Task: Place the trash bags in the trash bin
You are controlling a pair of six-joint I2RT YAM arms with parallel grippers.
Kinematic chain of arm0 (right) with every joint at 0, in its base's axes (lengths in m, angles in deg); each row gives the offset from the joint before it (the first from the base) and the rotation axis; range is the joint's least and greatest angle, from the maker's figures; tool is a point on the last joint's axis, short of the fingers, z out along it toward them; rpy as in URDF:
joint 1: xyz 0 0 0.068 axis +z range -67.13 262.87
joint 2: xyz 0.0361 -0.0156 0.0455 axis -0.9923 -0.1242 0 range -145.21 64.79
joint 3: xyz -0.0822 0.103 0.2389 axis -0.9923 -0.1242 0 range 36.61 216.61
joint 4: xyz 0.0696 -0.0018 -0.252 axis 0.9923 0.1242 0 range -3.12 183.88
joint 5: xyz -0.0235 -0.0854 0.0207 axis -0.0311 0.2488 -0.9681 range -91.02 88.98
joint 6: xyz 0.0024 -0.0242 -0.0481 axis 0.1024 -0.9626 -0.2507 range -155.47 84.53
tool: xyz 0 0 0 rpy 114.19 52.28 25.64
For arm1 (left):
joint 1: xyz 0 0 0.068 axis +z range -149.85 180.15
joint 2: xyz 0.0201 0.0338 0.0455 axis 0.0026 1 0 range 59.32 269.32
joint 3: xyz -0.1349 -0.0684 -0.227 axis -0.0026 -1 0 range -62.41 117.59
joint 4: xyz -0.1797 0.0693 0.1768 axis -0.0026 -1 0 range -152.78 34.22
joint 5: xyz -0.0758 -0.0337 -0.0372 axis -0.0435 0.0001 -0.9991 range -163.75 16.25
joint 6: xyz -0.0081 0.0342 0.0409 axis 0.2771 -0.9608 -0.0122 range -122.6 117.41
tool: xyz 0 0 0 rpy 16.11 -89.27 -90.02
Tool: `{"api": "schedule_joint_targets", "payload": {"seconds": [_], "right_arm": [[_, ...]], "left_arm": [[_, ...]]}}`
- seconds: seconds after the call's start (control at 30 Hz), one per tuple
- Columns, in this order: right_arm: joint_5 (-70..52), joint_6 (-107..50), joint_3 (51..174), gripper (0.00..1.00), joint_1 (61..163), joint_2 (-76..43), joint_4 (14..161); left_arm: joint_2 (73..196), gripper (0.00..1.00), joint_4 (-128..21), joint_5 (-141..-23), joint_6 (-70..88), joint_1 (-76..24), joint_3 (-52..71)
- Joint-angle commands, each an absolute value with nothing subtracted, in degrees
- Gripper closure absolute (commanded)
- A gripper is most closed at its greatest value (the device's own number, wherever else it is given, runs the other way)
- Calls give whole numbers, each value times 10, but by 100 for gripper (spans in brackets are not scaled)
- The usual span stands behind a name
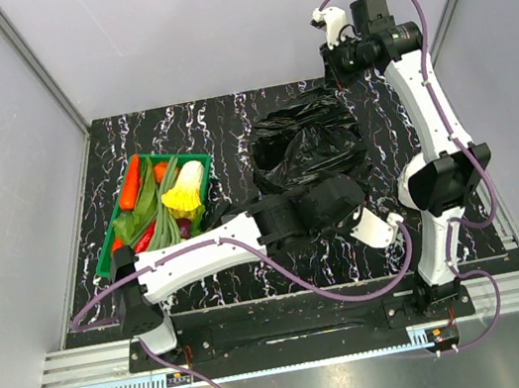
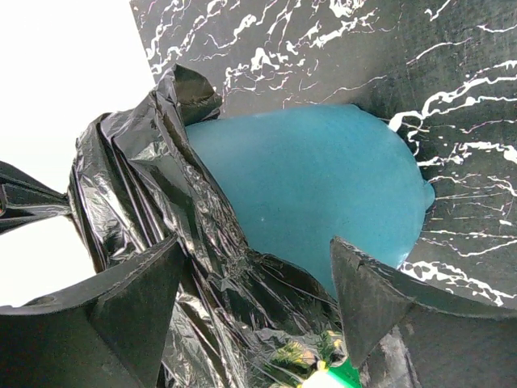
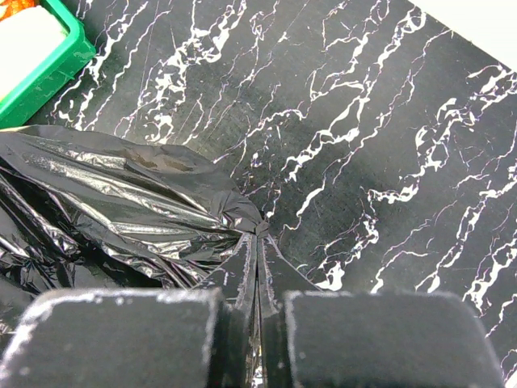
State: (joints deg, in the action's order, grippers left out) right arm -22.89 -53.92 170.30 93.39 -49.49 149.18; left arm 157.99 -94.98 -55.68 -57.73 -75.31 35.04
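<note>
The large black trash bag [image 1: 306,145] is draped over the teal trash bin [image 2: 315,186], which it hides in the top view. In the left wrist view the bag [image 2: 145,186] covers the bin's left part. My left gripper [image 2: 258,275] is open, its fingers either side of the bag and bin wall, at the bag's near side in the top view [image 1: 324,191]. My right gripper [image 3: 258,242] is shut on a pinched corner of the bag [image 3: 121,194], raised at the bag's far right edge [image 1: 333,80]. No small folded bag shows.
A green rectangular tray [image 1: 109,251] of toy vegetables stands at the left of the black marbled table [image 1: 199,134]; its corner shows in the right wrist view [image 3: 48,65]. Pale walls close in the left, back and right.
</note>
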Motion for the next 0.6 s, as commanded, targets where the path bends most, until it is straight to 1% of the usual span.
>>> {"api": "schedule_joint_targets", "payload": {"seconds": [0.0, 0.1, 0.13, 0.17, 0.23, 0.27, 0.33, 0.4, 0.57], "right_arm": [[-226, -547, 1734, 97, 939, -502, 1489], [-224, -548, 1740, 98, 939, -506, 1493], [-224, -548, 1742, 97, 939, -506, 1494], [-225, -548, 1742, 98, 939, -507, 1494], [-224, -548, 1741, 98, 939, -506, 1494], [-223, -547, 1740, 98, 939, -507, 1495], [-223, -547, 1738, 97, 939, -504, 1494], [-223, -546, 1735, 98, 939, -503, 1494], [-221, -545, 1732, 98, 939, -499, 1494]], "left_arm": [[1580, 24, -935, -520, -587, -768, 387], [1584, 25, -951, -515, -586, -776, 407], [1585, 27, -955, -512, -586, -779, 410], [1585, 32, -959, -510, -587, -782, 414], [1585, 48, -964, -512, -585, -786, 417], [1585, 51, -966, -513, -585, -787, 415], [1585, 51, -964, -512, -588, -787, 407], [1585, 55, -960, -512, -589, -787, 398], [1585, 81, -956, -509, -593, -787, 391]]}}
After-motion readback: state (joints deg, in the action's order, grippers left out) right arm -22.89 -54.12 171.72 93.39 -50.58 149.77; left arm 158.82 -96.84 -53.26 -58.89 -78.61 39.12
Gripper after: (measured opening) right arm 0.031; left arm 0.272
